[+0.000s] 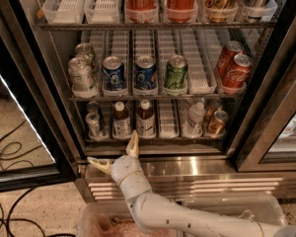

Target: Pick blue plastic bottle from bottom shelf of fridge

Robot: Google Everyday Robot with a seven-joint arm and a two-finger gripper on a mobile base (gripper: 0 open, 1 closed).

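Low and left of centre: the pale two-finger gripper [116, 155], spread wide and holding nothing. One finger [133, 145] pointing straight up, its tip level with the front rail of the bottom shelf [187, 140]; possibly touching that rail, hard to tell from this angle. The other finger pointing left, in front of the ribbed steel base [197, 181] of the fridge [266, 73]. Behind the gripper, a white jointed arm [187, 218] running off toward the lower right corner, above a translucent tub [96, 221].

Just above the raised finger and slightly right, on the bottom shelf: the blue plastic bottle [145, 118], upright, with a dark brown body, white cap and pale label, clear of the gripper. Beside it on the left, a second dark bottle [121, 120] of the same look, then a small silver can [92, 124]. Further right on the same shelf, an empty white lane tray [167, 117], a clear bottle [195, 117] and a gold can [217, 123].

One shelf up: silver cans [81, 75], two blue cans [113, 73], a green can [176, 73] and red cans [233, 68]. On the floor at far left, dark cables [5, 147].
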